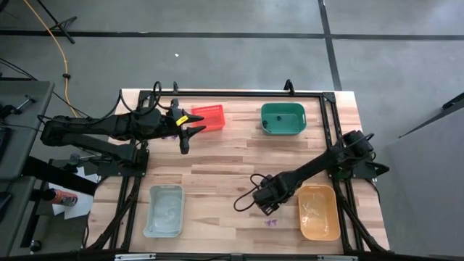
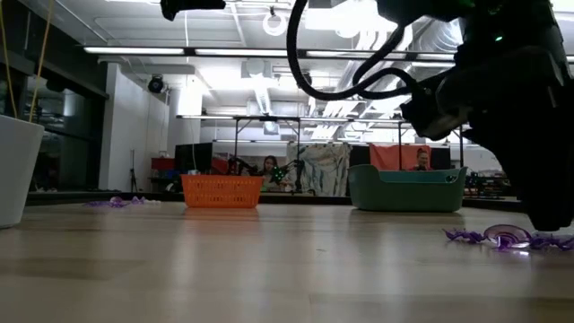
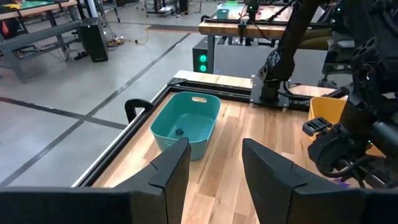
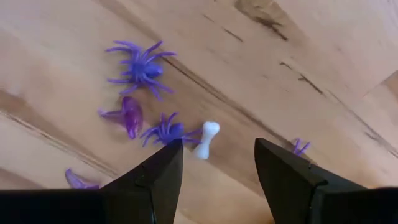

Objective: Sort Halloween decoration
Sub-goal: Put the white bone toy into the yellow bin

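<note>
Purple spiders [image 4: 142, 67] sprawl flat beside a white bone [image 4: 207, 139] lying lengthwise toward the spread-fingered right gripper [image 4: 219, 180].

Purple trinket [image 4: 79, 180] cut by right claw finger — another [image 4: 300, 147] half hidden.

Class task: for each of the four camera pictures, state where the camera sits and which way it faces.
High: overhead, straight down; both arms, table.
Low: table height, level across; right arm above purple trinkets.
Left wrist: past the open left tool toward the green bin.
Right wrist: down past the open right tool at purple spiders and a white bone.
Shared: high and left wrist both show the green bin.
</note>
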Available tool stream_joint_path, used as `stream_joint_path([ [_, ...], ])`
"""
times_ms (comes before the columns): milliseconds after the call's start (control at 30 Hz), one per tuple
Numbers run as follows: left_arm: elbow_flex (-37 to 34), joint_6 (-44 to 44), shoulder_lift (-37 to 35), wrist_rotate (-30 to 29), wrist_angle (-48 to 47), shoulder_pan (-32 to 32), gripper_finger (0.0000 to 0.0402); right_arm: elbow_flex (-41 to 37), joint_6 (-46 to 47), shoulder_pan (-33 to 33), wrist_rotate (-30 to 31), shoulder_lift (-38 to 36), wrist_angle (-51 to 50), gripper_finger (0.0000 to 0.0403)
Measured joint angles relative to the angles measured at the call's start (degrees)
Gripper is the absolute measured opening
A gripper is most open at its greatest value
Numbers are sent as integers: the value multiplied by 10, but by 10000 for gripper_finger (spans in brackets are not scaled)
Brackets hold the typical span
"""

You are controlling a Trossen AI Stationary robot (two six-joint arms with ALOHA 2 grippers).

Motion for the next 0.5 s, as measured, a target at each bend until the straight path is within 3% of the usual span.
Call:
stream_joint_path([
  [500, 0, -1, 0, 0, 0, 0, 136, 0, 26, -1, 32, 0, -5, 192],
])
